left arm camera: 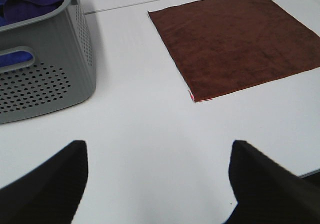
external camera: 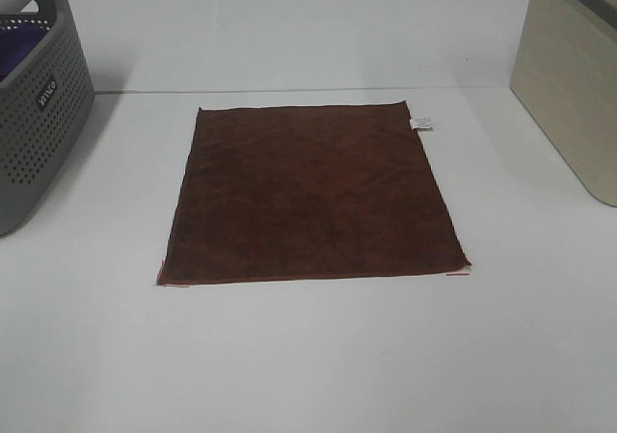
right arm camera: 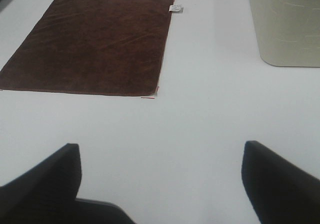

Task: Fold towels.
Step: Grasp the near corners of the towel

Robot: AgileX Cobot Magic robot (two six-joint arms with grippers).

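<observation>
Exterior high view first, and the dark reddish-brown square microfibre towel (external camera: pixel 313 197) lies spread flat and unfolded in the middle of the white table (external camera: pixel 308 365), its edges roughly square to the table's near side. A small white tag (external camera: pixel 422 123) sticks out from its far right corner, and thin red marks (external camera: pixel 458 274) show on the table at both near corners. Off to the far left stands a grey perforated plastic basket (external camera: pixel 39 105) with a bundle of purple cloth (external camera: pixel 19 42) inside it, well apart from the towel. Far right, a beige smooth-sided bin (external camera: pixel 578 76) sits at the table's edge, also clear of the towel. Over to the left wrist view: the left gripper (left arm camera: pixel 157 184) hangs over bare table with its two dark fingers (left arm camera: pixel 45 189) spread wide, the basket to one side ahead of it and the towel's near left corner ahead on the other. Right wrist view now: the right gripper (right arm camera: pixel 160 184) has its jaws wide apart too, above bare table, short of the towel's near right corner, with the beige bin ahead on its outer side. Neither gripper touches the towel.
</observation>
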